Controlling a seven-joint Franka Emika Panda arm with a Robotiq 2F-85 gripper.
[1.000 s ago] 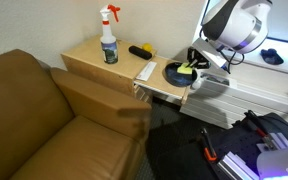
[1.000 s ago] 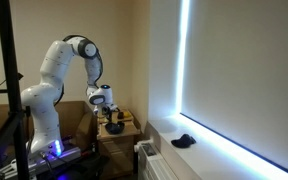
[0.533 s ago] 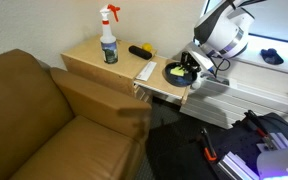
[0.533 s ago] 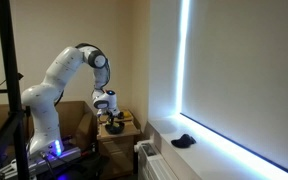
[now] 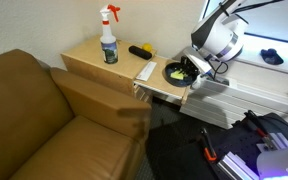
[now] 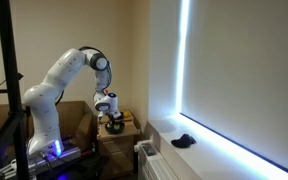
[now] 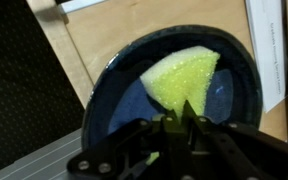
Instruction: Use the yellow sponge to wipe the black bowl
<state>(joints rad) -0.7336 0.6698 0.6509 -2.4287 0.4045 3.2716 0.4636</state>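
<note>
Gripper pinching the yellow sponge inside the black bowl

In the wrist view the gripper (image 7: 181, 118) has its fingers pressed together on the 6 o'clock edge of the yellow sponge (image 7: 184, 75), which is held just above the floor of the black bowl (image 7: 109, 95), a little toward 1 o'clock of the bowl's centre. The sponge shows as a wedge, with one corner pointing to about 1 o'clock. Its long axis seems to run from 8 o'clock to 2 o'clock, though the fingers hide its near end. In an exterior view the gripper (image 5: 191, 66) sits at the 3 o'clock side of the bowl (image 5: 168, 73), which stands on the wooden table (image 5: 84, 58). A second ago the wrist stood higher above the bowl. It has since dropped closer, and the sponge (image 5: 175, 71) has come down with it.
</note>
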